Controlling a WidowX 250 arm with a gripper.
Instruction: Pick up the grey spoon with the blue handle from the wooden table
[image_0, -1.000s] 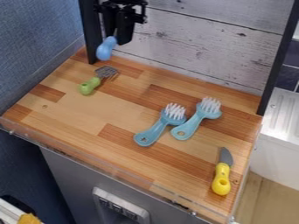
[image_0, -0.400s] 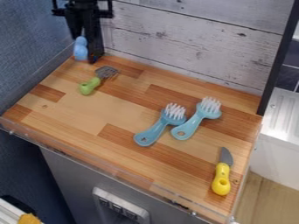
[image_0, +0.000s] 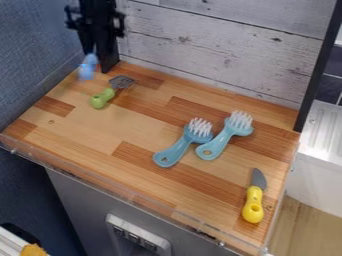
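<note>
Gripping blue item (image_0: 87, 69) w/ black gripper (image_0: 95, 55) at far-L cnr of wood counter (image_0: 87, 132)
Set btwn blue wall (image_0: 33, 55) & whitewashed planks (image_0: 220, 45); w/ green-handled spatula (image_0: 103, 98) nearby, 2 bristled brushes (image_0: 175, 151) farther R, yellow-handled knife (image_0: 254, 200) nr R edge

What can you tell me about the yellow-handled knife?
The yellow-handled knife lies on the wooden worktop, near its right edge in the picture, below and to the right of the right-hand blue brush. Its short grey blade points toward the back wall. The thick handle looks like plastic, with what seems a hole near its rounded end. Only the worktop touches it.
</note>
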